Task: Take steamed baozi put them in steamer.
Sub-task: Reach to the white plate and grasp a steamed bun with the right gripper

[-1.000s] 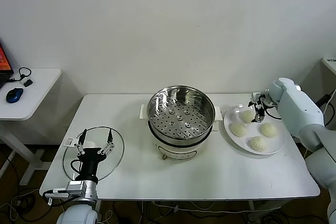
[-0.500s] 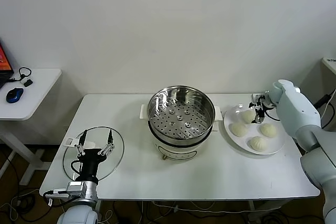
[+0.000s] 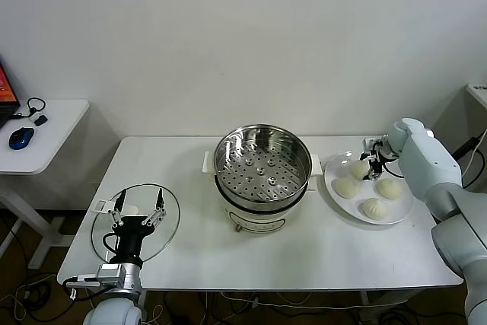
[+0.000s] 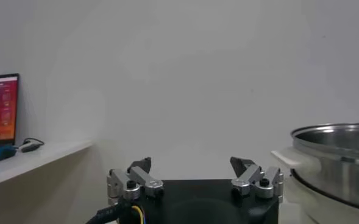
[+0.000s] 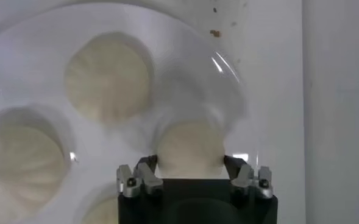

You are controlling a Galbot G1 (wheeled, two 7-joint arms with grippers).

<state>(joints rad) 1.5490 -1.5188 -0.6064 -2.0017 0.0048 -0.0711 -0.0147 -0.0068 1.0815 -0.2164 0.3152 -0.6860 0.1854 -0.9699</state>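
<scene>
Four pale pleated baozi lie on a white plate at the right of the table. My right gripper is down at the far baozi. In the right wrist view the gripper is open with one finger on each side of that baozi, close against it. Three other baozi lie further off on the plate. The steel steamer with its perforated tray stands empty at the table's middle. My left gripper is open and empty over the near left of the table.
A round glass lid lies flat under the left gripper. A side table with a mouse and a laptop stands at the far left. The steamer's rim shows in the left wrist view.
The right arm has shifted slightly and the gripper has settled lower around the far baozi. The left arm has not moved.
</scene>
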